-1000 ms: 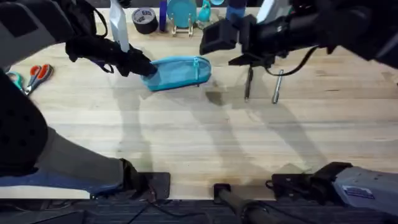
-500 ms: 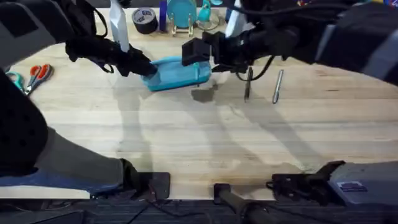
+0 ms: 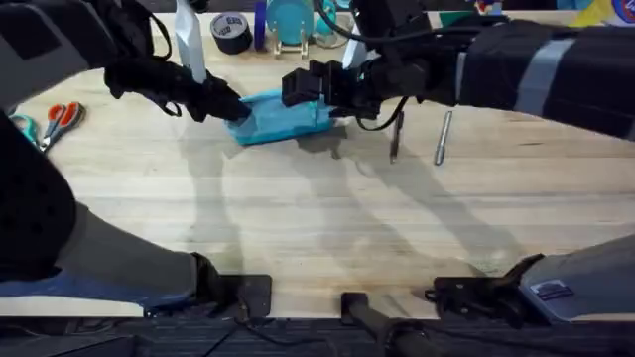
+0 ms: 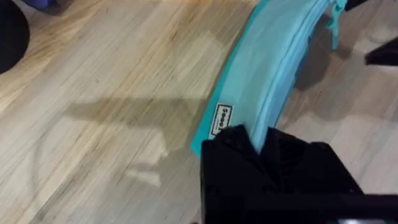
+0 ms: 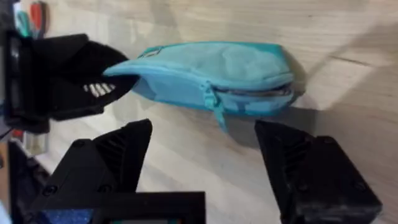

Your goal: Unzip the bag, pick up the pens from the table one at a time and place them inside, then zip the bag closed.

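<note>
since a second ago the right end effector (image 3: 310, 91) has swung leftward from above the pens (image 3: 396, 135) to the bag (image 3: 281, 116) in the upper middle of the overhead frame, fingers spread wide around the zipper pull (image 5: 217, 107). left end effector (image 3: 230, 107) stays clenched on the bag's left end. both pens lie on the counter (image 3: 317, 228) right of the bag. risk: the small pull may slip the fingers, or tugging could drag the soft bag free.
</note>
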You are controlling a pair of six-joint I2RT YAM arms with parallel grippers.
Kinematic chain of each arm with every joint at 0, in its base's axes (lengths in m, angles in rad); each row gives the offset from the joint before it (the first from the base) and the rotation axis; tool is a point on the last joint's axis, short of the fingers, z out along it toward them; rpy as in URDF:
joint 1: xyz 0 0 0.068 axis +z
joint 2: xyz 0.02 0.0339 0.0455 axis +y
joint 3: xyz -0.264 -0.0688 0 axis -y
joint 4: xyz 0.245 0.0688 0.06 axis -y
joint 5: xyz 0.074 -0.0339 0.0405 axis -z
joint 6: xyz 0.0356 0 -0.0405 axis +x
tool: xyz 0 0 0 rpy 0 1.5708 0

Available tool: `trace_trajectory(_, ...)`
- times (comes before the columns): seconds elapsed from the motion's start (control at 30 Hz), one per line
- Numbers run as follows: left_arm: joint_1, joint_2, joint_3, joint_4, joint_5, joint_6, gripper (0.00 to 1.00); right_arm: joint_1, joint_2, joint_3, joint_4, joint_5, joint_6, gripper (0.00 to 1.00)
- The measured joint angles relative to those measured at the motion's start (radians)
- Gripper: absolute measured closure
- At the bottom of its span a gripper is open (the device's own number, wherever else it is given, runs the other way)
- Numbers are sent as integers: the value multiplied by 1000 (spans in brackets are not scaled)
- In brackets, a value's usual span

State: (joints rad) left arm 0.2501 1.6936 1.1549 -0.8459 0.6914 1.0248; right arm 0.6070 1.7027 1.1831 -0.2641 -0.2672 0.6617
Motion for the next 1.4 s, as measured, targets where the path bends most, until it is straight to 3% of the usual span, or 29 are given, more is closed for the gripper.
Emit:
trace_trajectory(0.23, 0, 0, 0, 0, 0, 0, 959, 22, 6, 0, 34, 115, 5, 4)
trace_trajectory(0.7, 0, 0, 0, 0, 0, 0, 959, 34, 60, 0, 86, 149, 39, 49)
trace_trajectory(1.07, 0, 0, 0, 0, 0, 0, 959, 34, 60, 0, 86, 153, 53, 483)
trace_trajectory(1.23, 0, 0, 0, 0, 0, 0, 959, 34, 60, 0, 85, 156, 54, 752)
trace_trajectory(1.3, 0, 0, 0, 0, 0, 0, 959, 34, 60, 0, 87, 155, 58, 930)
trace_trajectory(1.4, 0, 0, 0, 0, 0, 0, 959, 35, 60, 0, 86, 156, 65, 967)
